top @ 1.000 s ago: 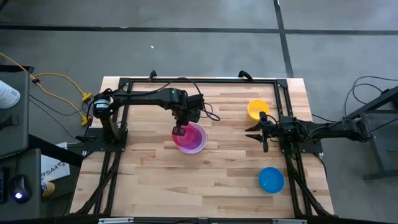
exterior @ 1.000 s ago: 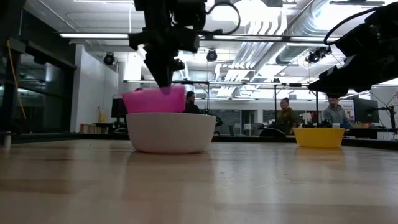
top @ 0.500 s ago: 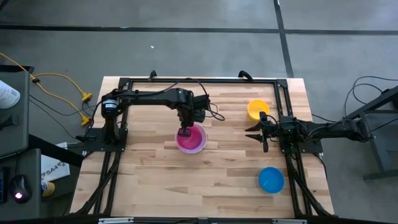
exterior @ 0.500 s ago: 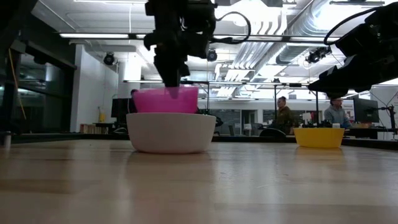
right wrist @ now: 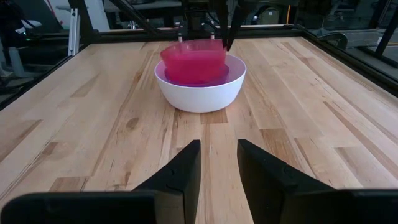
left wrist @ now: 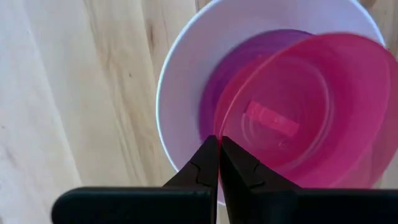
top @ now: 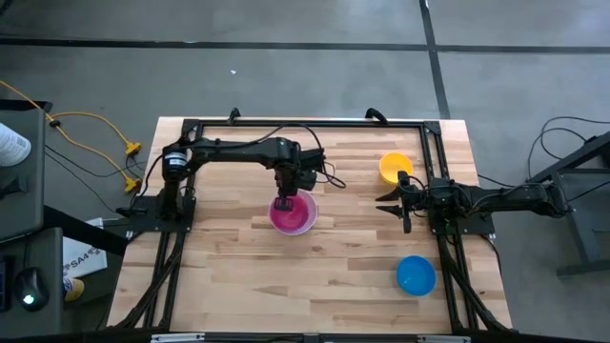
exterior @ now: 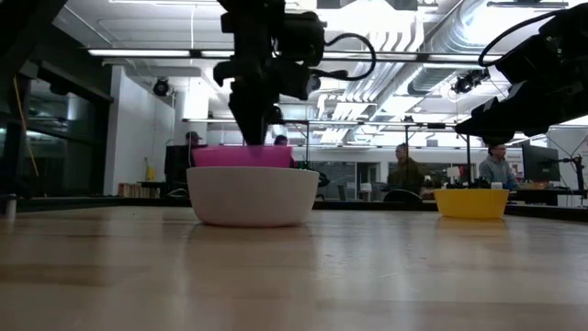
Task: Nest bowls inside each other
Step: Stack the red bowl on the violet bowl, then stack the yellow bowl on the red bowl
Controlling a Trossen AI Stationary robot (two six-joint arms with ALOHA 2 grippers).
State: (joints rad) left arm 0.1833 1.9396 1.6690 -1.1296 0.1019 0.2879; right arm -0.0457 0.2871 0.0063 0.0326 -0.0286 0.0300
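- Three bowls sit stacked near the middle of the table (top: pixel 229 276): the white bowl (right wrist: pixel 200 93) stands on the wood as the outer container; the purple bowl (left wrist: pixel 239 74) lies inside it, showing as a band within the white rim; the red-pink bowl (left wrist: pixel 311 112) rests in the purple one, shifted toward one side so its rim overlaps the white rim there
- In the low view the red-pink bowl's rim stands just above the white bowl's rim, roughly level; from the right wrist view it looks slightly tilted
- A pale rectangular mark shows on the floor of the red-pink bowl; nothing else is seen inside it
- The left gripper (left wrist: pixel 219 146) reaches down over the stack with its fingers pressed together, pinching the near rim of the red-pink bowl; its arm stretches in from the table's left side
- The yellow bowl (top: pixel 395 169) stands alone on the table toward the far right, just beside the right arm's reach; its inside shows only yellow
- The blue bowl (top: pixel 416 274) stands alone near the front right, well apart from the stack; its inside shows only blue
- The right gripper (right wrist: pixel 218 163) waits above the table on the right, between the yellow and blue bowls, its fingers spread and holding nothing, pointed at the stack
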